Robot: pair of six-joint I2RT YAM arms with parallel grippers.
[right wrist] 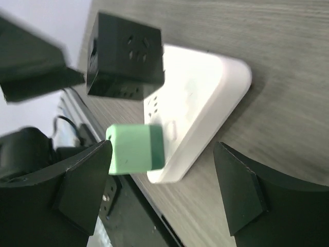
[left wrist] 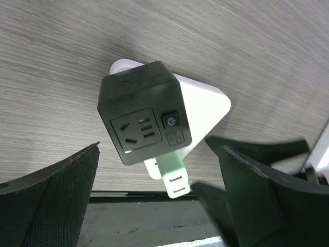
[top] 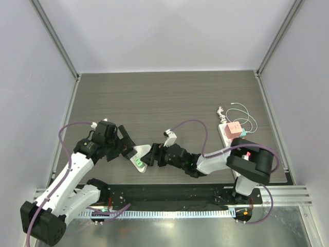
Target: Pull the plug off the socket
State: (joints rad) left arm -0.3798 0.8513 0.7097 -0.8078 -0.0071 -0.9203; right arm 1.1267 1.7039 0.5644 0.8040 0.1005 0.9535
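A small white power strip (top: 142,152) lies near the table's front edge, between my two grippers. A mint-green plug (top: 138,164) sits in its near end and a black cube adapter (left wrist: 141,117) sits in it further along. In the left wrist view the green plug (left wrist: 174,176) sticks out below the cube, over the white strip (left wrist: 205,103). My left gripper (left wrist: 159,206) is open and touches nothing. In the right wrist view the green plug (right wrist: 136,148) and the strip (right wrist: 205,103) lie between my fingers. My right gripper (right wrist: 164,190) is open, with its left finger close to the plug.
A second white strip (top: 224,135) with a pink adapter (top: 235,128) and a coiled white cable (top: 239,110) lies at the right. The black front rail (top: 169,193) runs just below the near strip. My left gripper (top: 126,145) and right gripper (top: 153,156) are close together.
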